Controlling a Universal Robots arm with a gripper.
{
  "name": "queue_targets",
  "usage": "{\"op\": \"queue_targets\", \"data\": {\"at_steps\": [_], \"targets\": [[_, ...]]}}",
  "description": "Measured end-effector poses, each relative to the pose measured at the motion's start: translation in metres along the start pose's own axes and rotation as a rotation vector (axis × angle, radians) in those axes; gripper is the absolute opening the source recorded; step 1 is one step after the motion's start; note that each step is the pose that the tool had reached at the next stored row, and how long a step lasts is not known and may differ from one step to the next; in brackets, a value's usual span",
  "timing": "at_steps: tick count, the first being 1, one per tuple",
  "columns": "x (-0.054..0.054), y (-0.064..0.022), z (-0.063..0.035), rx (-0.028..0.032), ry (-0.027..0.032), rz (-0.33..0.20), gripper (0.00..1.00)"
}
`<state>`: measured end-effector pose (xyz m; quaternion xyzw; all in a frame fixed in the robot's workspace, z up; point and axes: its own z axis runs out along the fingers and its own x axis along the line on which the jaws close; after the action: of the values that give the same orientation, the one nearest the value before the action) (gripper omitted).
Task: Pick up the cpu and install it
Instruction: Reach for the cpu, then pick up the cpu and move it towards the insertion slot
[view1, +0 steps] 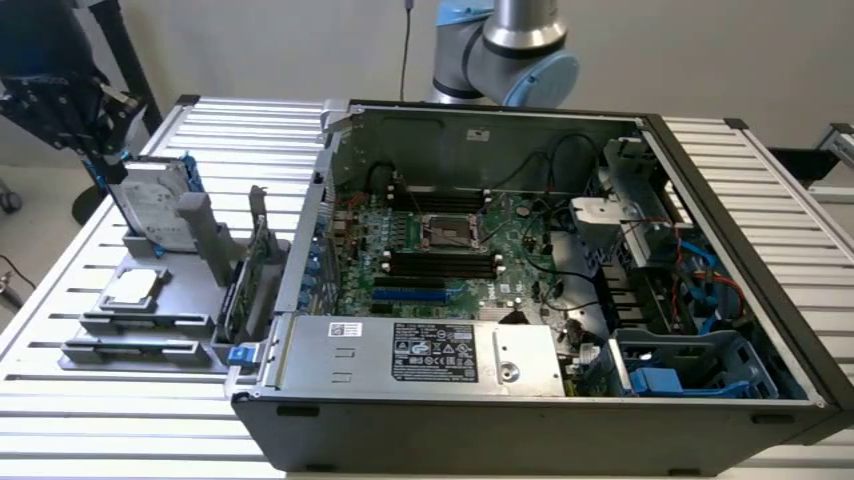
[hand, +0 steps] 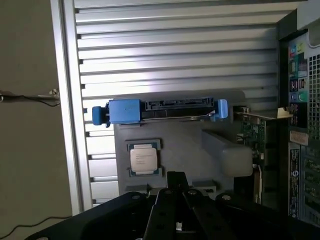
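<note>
The cpu (view1: 131, 288) is a small square chip with a dull silver top, lying flat in a grey holder (view1: 174, 300) on the slatted table at the exterior view's left. In the wrist view the cpu (hand: 144, 159) lies a short way ahead of my gripper (hand: 176, 177), whose black fingers are pressed together with nothing between them. From outside, my gripper (view1: 96, 140) hangs above the holder's far end, well above the chip and apart from it. The black-framed motherboard socket (view1: 451, 232) sits in the middle of the open computer case (view1: 534, 420).
A silver hard drive in a blue frame (view1: 154, 205) stands upright on the holder just below my gripper, edge-on in the wrist view (hand: 160, 110). An expansion card (view1: 254, 275) stands between holder and case. Cables and a grey power supply (view1: 427, 350) crowd the case.
</note>
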<state>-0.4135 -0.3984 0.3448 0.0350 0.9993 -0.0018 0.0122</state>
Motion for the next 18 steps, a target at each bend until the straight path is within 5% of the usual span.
{"op": "queue_targets", "data": {"at_steps": [8,18], "targets": [[0.034,-0.0024,0.0048,0.0054,0.0000,0.000,0.11],[0.034,-0.0024,0.0047,0.0052,0.0001,0.000,0.11]]}}
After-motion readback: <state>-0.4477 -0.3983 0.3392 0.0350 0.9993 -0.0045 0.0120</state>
